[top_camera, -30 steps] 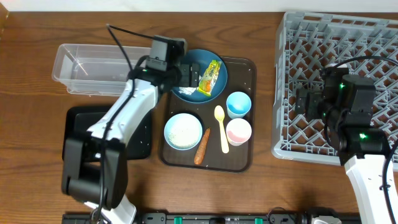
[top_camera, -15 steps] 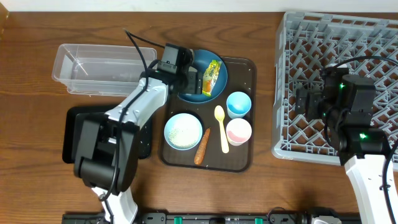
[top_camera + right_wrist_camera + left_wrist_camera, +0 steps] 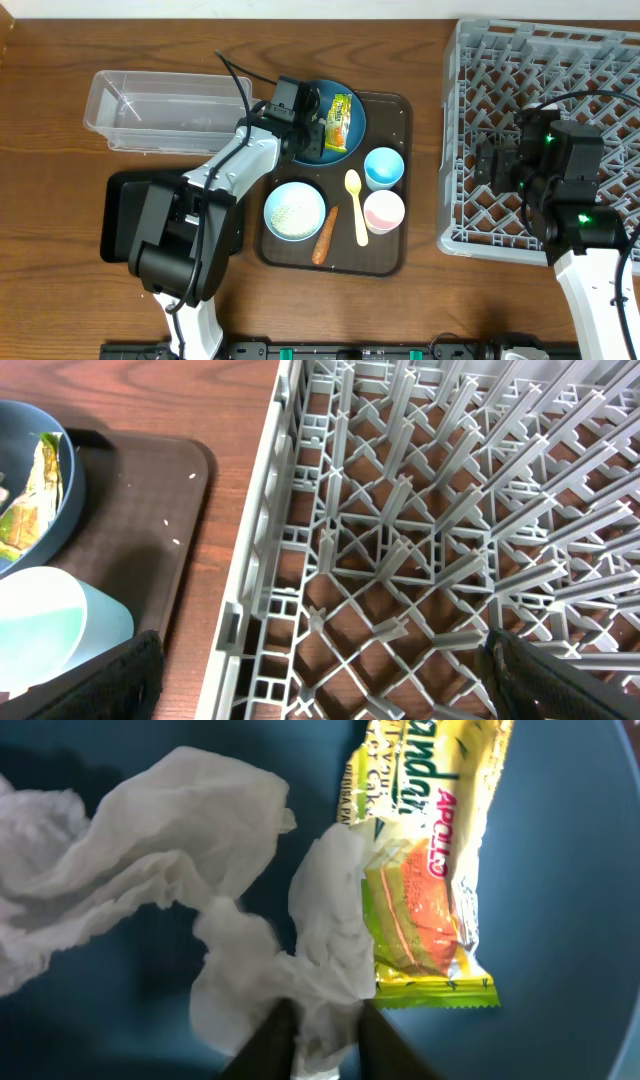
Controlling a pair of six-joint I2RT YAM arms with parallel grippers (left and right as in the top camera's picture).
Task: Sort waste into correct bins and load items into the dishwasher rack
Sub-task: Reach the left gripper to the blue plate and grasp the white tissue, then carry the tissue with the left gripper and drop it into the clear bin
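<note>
Since a second ago, the left arm has slid a little toward the right edge of the worktop (image 3: 60,250). The left fingers (image 3: 312,136) are now right over the dark-blue plate (image 3: 356,132). From above, the arm now hides the crumpled white tissue (image 3: 180,870), which showed as a white patch on the plate before. The right arm has not moved. The right fingers (image 3: 492,165) hang over the grey rack (image 3: 540,60) by the right edge, spread wide with nothing between them.

The left wrist view shows the left fingers close together, pinching one end of the tissue. The tissue is soft and wrinkly, all bunched up. It lies on the plate, and one big puffy part reaches away to the side. A small flap of it lies over the edge of the snack wrapper (image 3: 420,880), so the two are touching. The wrapper is yellow and green with an orange picture and red letters, and it lies flat on the plate.

The plate sits on the far end of the brown tray (image 3: 390,250), near the middle of the worktop's far edge.
</note>
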